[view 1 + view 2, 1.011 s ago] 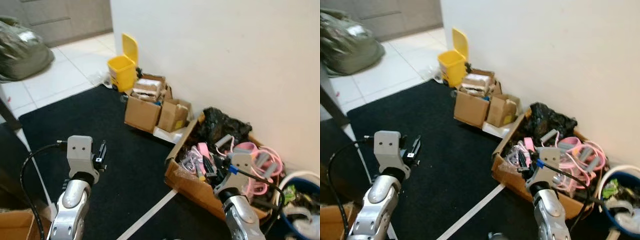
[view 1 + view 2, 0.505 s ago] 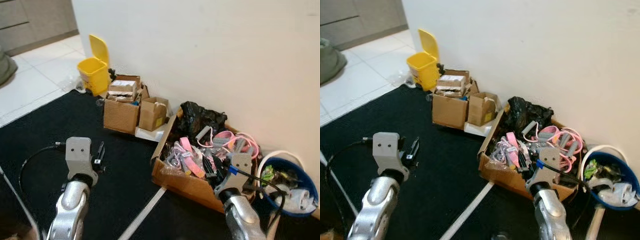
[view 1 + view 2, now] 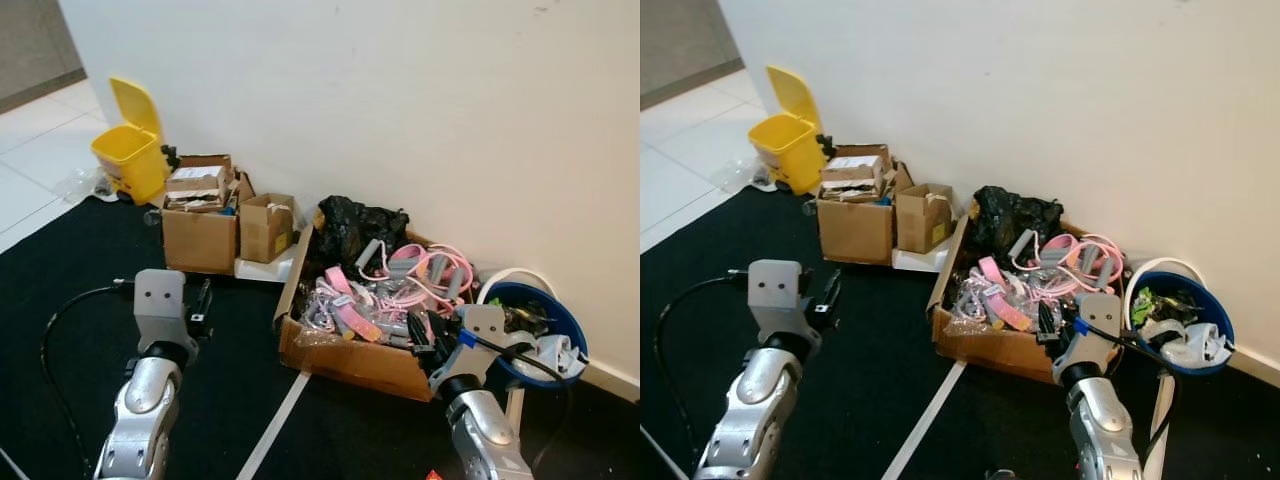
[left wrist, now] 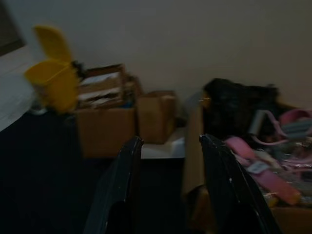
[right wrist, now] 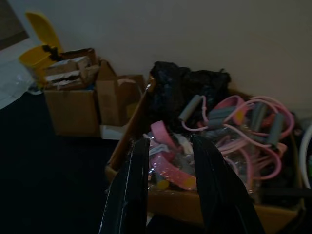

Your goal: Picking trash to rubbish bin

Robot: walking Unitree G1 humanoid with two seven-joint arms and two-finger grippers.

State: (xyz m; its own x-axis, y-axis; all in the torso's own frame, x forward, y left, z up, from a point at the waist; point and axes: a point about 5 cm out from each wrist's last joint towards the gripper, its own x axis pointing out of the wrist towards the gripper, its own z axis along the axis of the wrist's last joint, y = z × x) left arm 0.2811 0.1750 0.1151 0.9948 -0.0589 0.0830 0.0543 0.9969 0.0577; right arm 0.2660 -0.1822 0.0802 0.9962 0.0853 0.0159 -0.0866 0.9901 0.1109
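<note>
Centrally, both grippers are raised before the robot with nothing between their fingers: the left gripper (image 4: 168, 185) has its two black fingers (image 4: 119, 195) spread apart, framing a distant small cardboard box (image 4: 157, 116), and the right gripper (image 5: 168, 190) likewise has its fingers (image 5: 129, 190) parted, aimed at the large cardboard box (image 3: 350, 358) below it. Seen from the head, the left arm (image 3: 150, 390) hovers over the black carpet (image 3: 80, 260), with a black cable (image 3: 60, 320) looping from its wrist, while the right arm (image 3: 480, 410) hangs just in front of the large box's near wall. That box lies open on the carpet against the white wall (image 3: 400, 90) and holds pink resistance bands with grey handles (image 3: 420, 275), a crumpled black plastic bag (image 3: 355, 225) at its far end, and assorted packaged items. Just beside it, on the robot's right, stands a blue bucket (image 3: 535, 320) with a white rim, filled with mixed trash. On the robot's left of the large box sit two smaller cardboard boxes (image 3: 200, 225), one stuffed with folded cardboard. Beyond these, at the carpet's edge on white tiles, stands the yellow rubbish bin (image 3: 130, 155) with its lid tilted up, well apart from both grippers. A white tape line (image 3: 275, 420) crosses the carpet.
</note>
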